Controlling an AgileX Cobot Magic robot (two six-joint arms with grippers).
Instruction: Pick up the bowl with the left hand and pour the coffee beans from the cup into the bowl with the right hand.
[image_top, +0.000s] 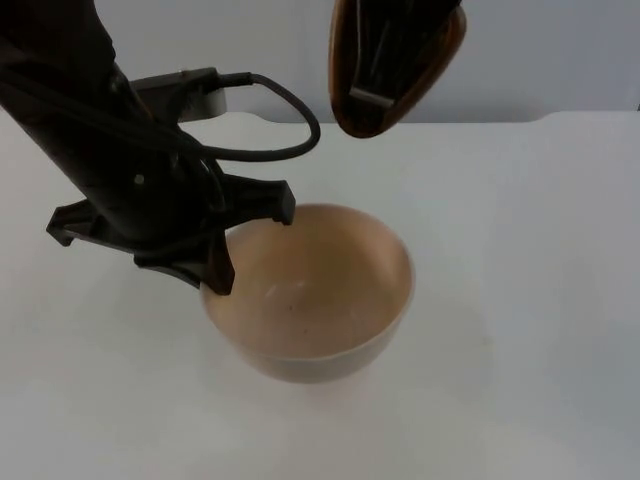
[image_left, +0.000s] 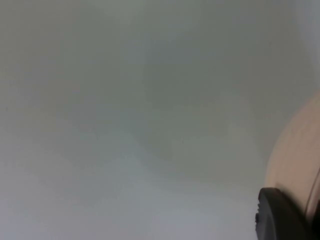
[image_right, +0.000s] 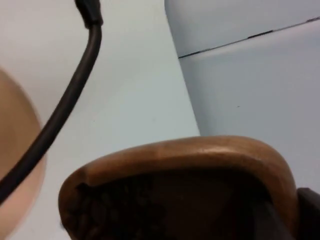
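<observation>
A beige bowl (image_top: 320, 290) sits in the middle of the top view, close under the camera and seemingly lifted off the table. Its inside is bare. My left gripper (image_top: 250, 245) is shut on the bowl's left rim; in the left wrist view the bowl's wall (image_left: 295, 155) curves beside a black fingertip (image_left: 280, 215). My right gripper (image_top: 380, 70) is shut on a brown wooden cup (image_top: 440, 50), held high beyond the bowl's far rim and tilted. In the right wrist view dark coffee beans (image_right: 115, 210) lie inside the cup (image_right: 190, 155), with the bowl (image_right: 15, 150) beyond.
The white table top (image_top: 520, 300) spreads around the bowl. The grey partition wall (image_top: 560, 50) closes off the far edge, and it also stands behind the cup as the wall (image_right: 250, 75) in the right wrist view.
</observation>
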